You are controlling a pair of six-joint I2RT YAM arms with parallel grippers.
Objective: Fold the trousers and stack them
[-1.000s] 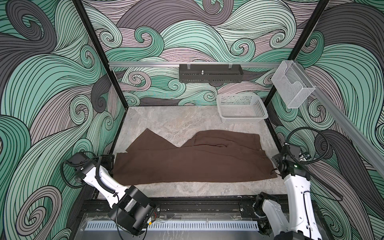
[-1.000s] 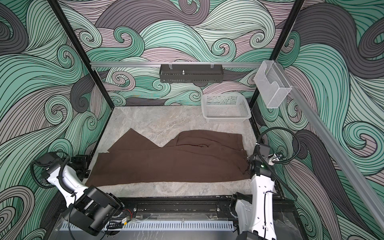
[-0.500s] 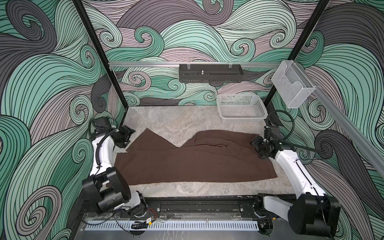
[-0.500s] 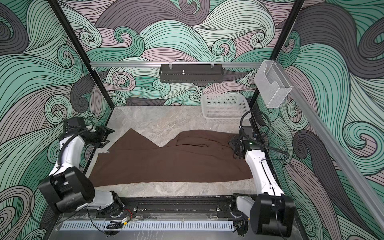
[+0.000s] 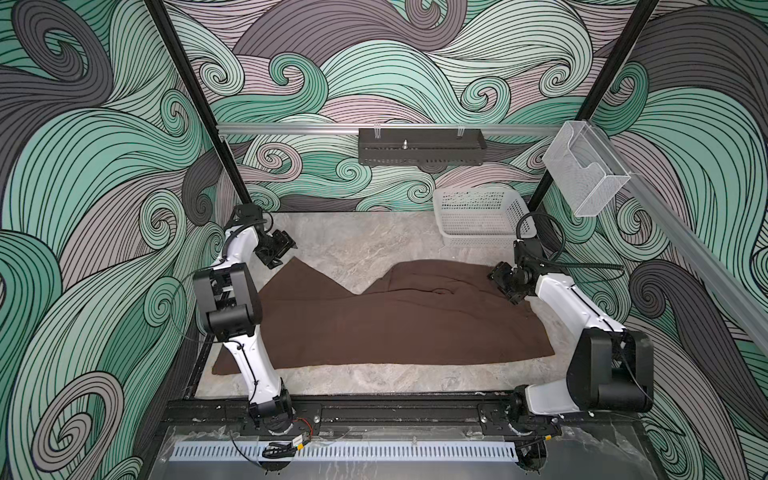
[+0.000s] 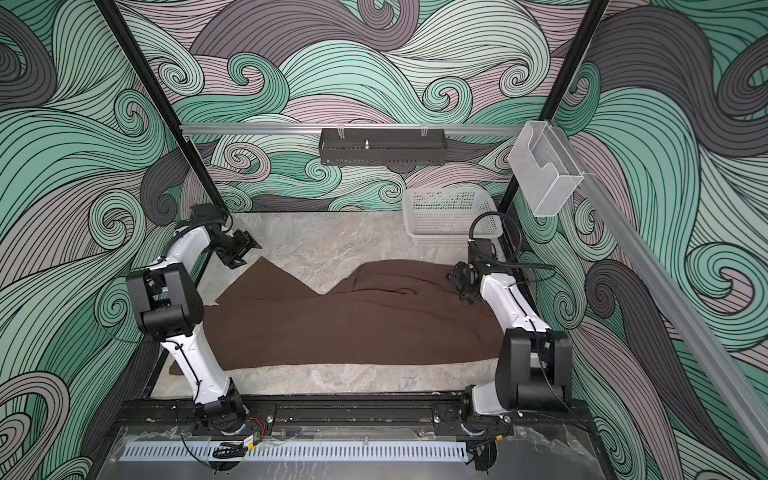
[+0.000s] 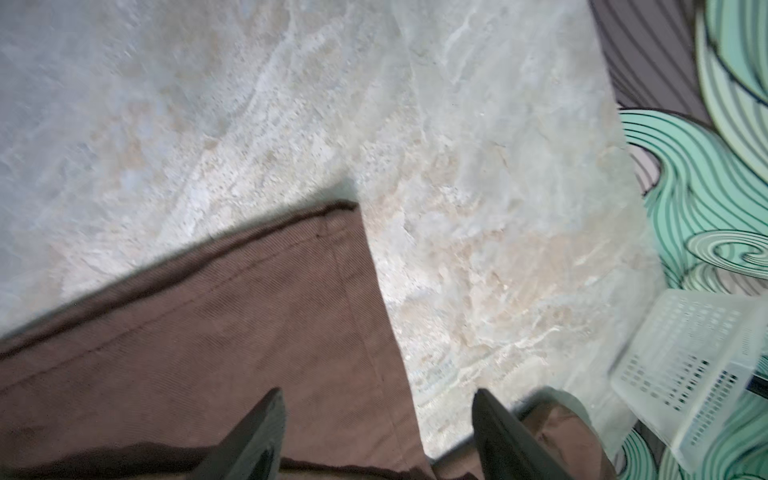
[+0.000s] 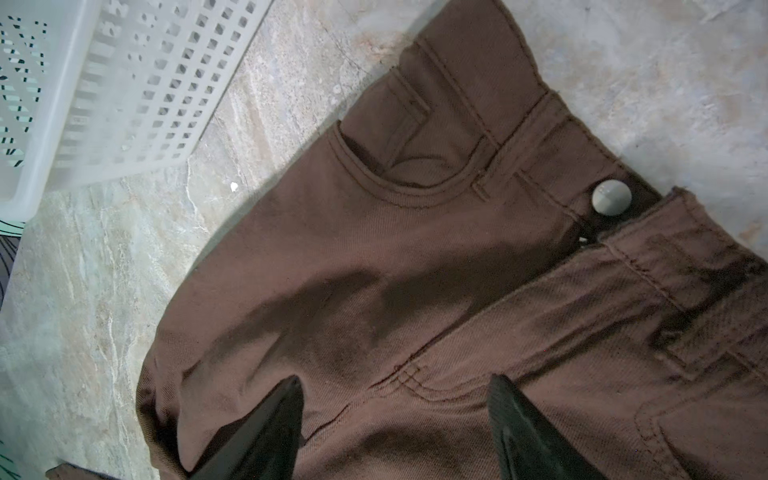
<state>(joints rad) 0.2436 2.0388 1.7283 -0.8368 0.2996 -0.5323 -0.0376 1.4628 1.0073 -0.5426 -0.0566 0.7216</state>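
The left gripper (image 5: pixel 279 250) and right gripper (image 5: pixel 503 284), jaws apart and empty, have just been swung out over the 10 o'clock hem and 2 o'clock waistband of the dark chocolate-brown soft-fabric trousers (image 5: pixel 374 324) spread at centre, so a first-fold grasp is expected.

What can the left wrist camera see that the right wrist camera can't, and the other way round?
Only left wrist: a trouser leg's hemmed corner. Only right wrist: the waistband, its metal button and a front pocket. Both: the brown trousers, marble table, white basket, and that arm's open jaws.
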